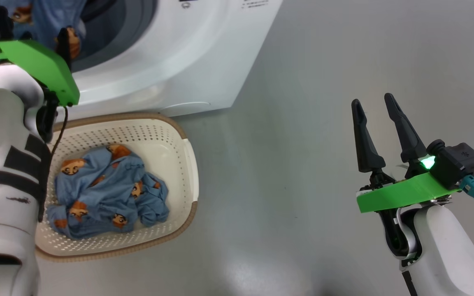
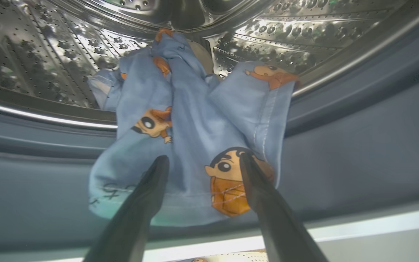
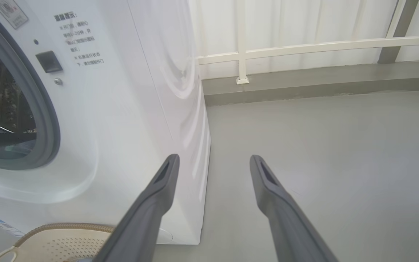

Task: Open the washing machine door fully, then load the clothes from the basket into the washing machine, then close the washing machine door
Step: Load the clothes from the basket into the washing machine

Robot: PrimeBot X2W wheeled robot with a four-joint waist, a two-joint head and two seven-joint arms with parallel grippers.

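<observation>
**One garment at the drum mouth, more in the basket**

We found the left gripper (image 2: 204,157) up at the mouth of the washing machine (image 1: 187,61). Its two dark fingers were spread apart and clamped on nothing. Just beyond the fingertips, a blue garment (image 2: 195,120) printed with cartoon figures hung out of the steel drum (image 2: 49,54). Its upper part lay inside the drum and its lower hem draped down over the grey rubber seal (image 2: 340,145). Whether the fingers touched the cloth we could not tell.

The basket (image 1: 187,164) stood on the grey floor (image 1: 303,164) just beside the lower front of the machine, below the left arm. In it lay more of the clothes (image 1: 105,193), a crumpled blue heap, with bare perforated bottom showing on the far side.

The right gripper (image 1: 372,98) hung well apart from the basket, on the robot's right, over bare floor. Its fingers also stood apart with nothing between them. They pointed past the machine's right front corner toward a white railing (image 3: 304,47) at the floor's edge.
</observation>
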